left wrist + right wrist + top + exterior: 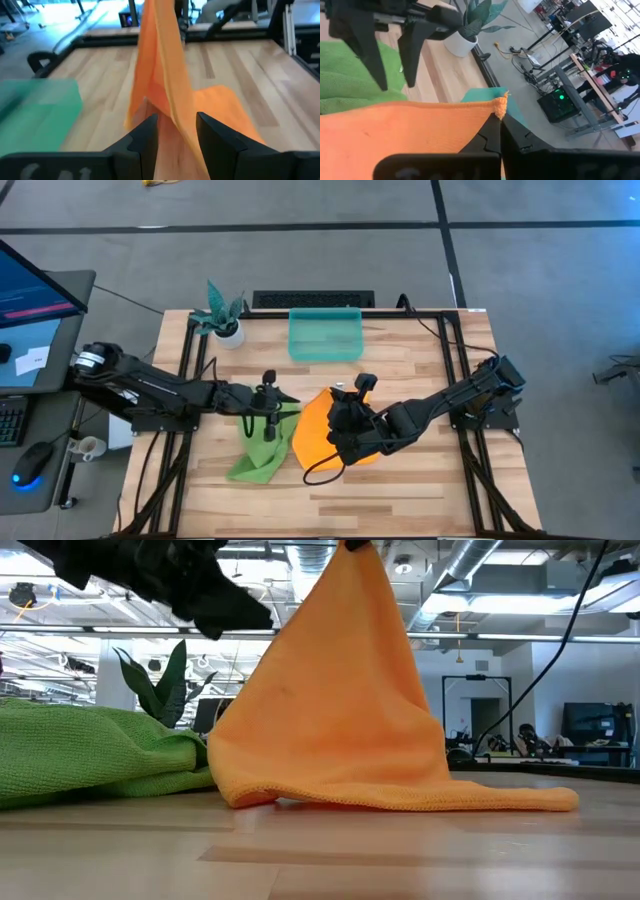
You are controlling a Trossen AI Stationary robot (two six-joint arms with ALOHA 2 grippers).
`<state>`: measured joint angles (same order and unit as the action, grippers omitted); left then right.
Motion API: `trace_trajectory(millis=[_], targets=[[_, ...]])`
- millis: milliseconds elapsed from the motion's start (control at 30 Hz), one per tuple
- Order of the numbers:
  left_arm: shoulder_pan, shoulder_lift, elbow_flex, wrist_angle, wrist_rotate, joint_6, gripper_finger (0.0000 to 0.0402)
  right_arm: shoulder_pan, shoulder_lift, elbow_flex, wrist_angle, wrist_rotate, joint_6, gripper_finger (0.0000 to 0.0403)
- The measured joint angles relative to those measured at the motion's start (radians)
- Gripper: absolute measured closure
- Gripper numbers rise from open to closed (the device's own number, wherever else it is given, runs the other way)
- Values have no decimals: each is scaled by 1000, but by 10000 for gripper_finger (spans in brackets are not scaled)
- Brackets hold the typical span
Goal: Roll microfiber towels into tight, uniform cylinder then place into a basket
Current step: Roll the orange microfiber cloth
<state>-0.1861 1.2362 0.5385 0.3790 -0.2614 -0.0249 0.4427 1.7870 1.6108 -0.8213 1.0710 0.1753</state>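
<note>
- Orange towel (340, 710) hangs tent-like nearest the low camera, one corner pinched in my right gripper (496, 116), lower edge dragging on the table (420, 480).
- Green towel (262, 448) lies crumpled just beside it.
- Left gripper (175, 131) spread, level, just short of the hanging fold.
- Step: spreading flat before rolling; next, catch a second corner.
- Basket (325, 335) sits at the far edge, holding no towel yet.

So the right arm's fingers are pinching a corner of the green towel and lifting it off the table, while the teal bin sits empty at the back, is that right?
Not quite: the towel the right gripper has pinched and lifted by a corner is the orange towel, not the green one. The right wrist view shows its fingers shut on the orange corner. The green towel lies on the table. The teal bin does sit empty at the back.
</note>
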Motion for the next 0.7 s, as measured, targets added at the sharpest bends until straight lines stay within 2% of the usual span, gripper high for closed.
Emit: trace_trajectory(millis=[300,533,700], targets=[[1,115,1,153,-9,18,277,0,0,0,1,0,-1,392],[15,128,0,135,-8,-15,277,2,0,0,-1,1,-1,390],[14,128,0,86,62,-37,277,2,0,0,-2,2,-1,392]])
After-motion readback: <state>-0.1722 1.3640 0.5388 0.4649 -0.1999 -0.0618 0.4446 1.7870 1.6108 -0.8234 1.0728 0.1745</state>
